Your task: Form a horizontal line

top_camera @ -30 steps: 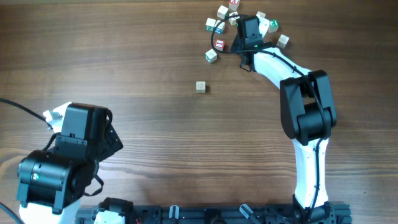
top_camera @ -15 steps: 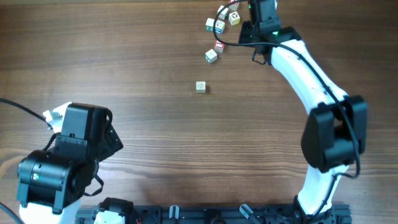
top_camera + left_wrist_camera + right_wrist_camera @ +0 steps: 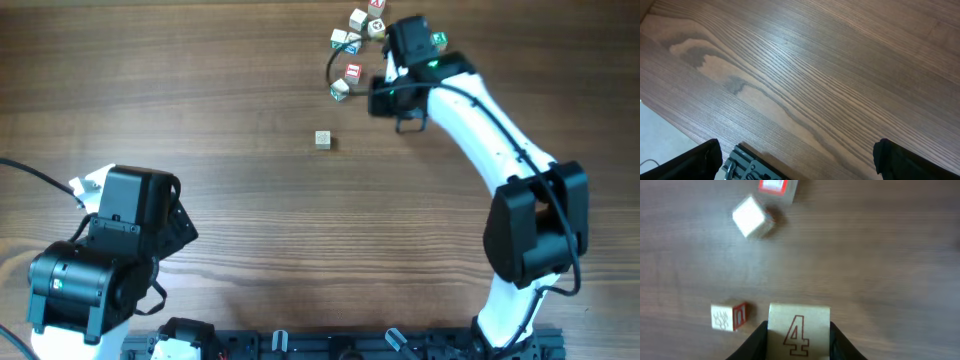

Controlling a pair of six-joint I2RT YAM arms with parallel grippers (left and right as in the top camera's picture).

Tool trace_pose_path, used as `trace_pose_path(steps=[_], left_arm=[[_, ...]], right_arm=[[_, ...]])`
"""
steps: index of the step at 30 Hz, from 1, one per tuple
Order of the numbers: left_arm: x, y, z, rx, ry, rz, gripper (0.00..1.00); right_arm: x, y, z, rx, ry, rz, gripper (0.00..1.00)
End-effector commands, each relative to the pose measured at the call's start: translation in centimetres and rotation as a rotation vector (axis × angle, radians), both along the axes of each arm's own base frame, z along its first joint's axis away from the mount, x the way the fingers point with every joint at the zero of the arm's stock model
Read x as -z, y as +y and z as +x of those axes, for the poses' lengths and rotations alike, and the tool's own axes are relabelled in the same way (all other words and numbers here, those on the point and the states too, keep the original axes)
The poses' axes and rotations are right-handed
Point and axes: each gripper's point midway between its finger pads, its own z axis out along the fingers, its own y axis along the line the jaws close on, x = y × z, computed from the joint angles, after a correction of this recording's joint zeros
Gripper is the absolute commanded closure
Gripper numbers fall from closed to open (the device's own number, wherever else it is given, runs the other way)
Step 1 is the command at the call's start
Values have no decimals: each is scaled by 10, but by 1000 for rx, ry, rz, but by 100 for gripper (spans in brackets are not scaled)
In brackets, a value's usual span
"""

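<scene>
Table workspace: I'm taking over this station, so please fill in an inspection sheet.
Surface: wooden table, no spills seen.
Job's things: no line formed yet; lone cube mid-table; numbered cube, marked 4, being gripped.
Clutter: loose cubes scattered at the far edge.
Grippers: right gripper shut on the numbered cube; left gripper open, empty.
Cables: black cable at the left edge; black loop beside the loose cubes.
Surroundings: black rail along the near edge.
</scene>
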Motion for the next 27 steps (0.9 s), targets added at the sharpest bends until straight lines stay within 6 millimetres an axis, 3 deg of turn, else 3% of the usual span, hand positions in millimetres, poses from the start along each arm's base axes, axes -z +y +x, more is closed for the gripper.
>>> trace_pose_path(steps=[1, 9, 16, 19, 22, 27], left_arm=[[-1, 4, -1, -32, -15, 5, 0], [-1, 4, -1, -32, -16, 5, 0], [-1, 4, -1, -32, -16, 5, 0], [-1, 4, -1, -32, -15, 5, 0], [-1, 4, -1, -32, -16, 5, 0], [-1, 4, -1, -32, -16, 5, 0]], right_arm=[[35, 14, -18, -7, 40, 13, 71], [67, 23, -25, -21, -7, 30, 71], [67, 39, -25, -48, -45, 10, 66], [70, 28, -21, 49, -66, -59, 66], [69, 30, -20, 46, -77, -63, 65], [69, 30, -21, 40, -77, -67, 55]])
